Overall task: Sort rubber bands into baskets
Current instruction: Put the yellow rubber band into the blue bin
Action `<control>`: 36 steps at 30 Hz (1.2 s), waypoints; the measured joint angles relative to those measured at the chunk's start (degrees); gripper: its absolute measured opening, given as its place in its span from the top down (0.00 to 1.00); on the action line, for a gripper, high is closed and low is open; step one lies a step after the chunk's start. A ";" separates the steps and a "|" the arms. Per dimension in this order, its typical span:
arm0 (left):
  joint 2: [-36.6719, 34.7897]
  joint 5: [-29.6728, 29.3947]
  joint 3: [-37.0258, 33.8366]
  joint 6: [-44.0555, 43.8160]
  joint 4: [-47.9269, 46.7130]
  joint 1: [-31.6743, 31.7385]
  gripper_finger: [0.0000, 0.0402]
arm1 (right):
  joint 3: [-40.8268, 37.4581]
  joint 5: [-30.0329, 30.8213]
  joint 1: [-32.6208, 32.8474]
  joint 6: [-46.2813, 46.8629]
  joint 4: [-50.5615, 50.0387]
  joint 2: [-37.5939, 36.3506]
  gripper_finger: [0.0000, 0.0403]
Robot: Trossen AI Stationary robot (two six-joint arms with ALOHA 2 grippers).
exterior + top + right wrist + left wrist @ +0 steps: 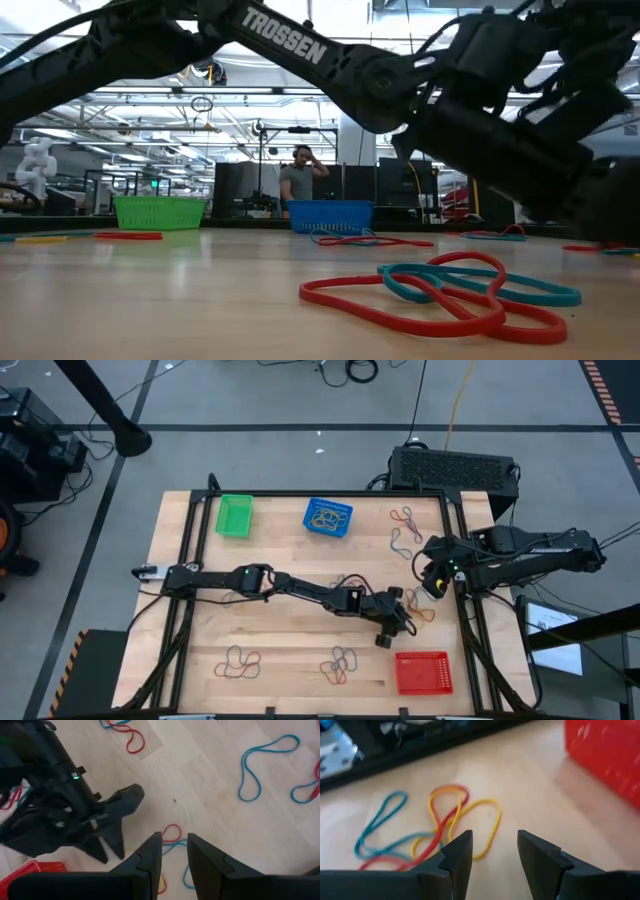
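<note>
Three baskets stand on the wooden table: green (234,516) at the far left, blue (328,518) at the far middle with several bands in it, and red (423,672) at the near right. Rubber bands lie in loose clusters on the table (404,526) (240,663) (340,666). My left gripper (386,632) is open and empty, just above a cluster of yellow, red and blue bands (437,827), with the red basket (607,757) close by. My right gripper (430,578) is open a little and empty, above a red and a blue band (172,836).
A black box with vents (452,468) stands behind the table's far right edge. My left gripper (102,827) is close in front of my right gripper. A person (297,182) stands in the room beyond the table. Red and teal bands (450,290) lie near the low camera.
</note>
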 joint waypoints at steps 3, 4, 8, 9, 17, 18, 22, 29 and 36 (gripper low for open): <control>-0.11 3.40 0.12 0.44 1.24 0.83 0.59 | 0.00 0.30 0.00 -1.08 0.10 0.01 0.79; -0.11 5.04 0.12 0.43 1.64 1.41 0.59 | 0.00 0.58 0.00 -1.31 0.13 0.01 0.79; -0.09 9.98 1.15 0.32 0.56 3.11 0.59 | 0.00 1.29 0.00 -1.41 0.11 0.01 0.79; -0.09 10.72 1.45 0.35 0.58 3.31 0.59 | 0.00 1.28 0.00 -1.35 0.13 0.01 0.79; -0.13 13.33 4.60 3.95 0.64 2.40 0.59 | 0.00 1.28 0.00 -1.35 0.11 0.01 0.79; 0.03 13.19 4.60 4.31 0.58 2.38 0.59 | 0.00 1.28 0.00 -1.36 0.11 0.01 0.79; 3.49 13.82 6.15 2.77 0.62 2.37 0.59 | 0.00 1.26 0.00 -1.37 0.23 0.02 0.79; 6.21 14.24 6.68 -0.09 1.06 2.69 0.59 | 0.00 1.24 0.00 -1.29 0.59 0.01 0.79; 6.07 14.73 6.81 -4.51 -2.51 3.93 0.59 | 0.00 1.24 0.00 -1.29 0.76 0.01 0.79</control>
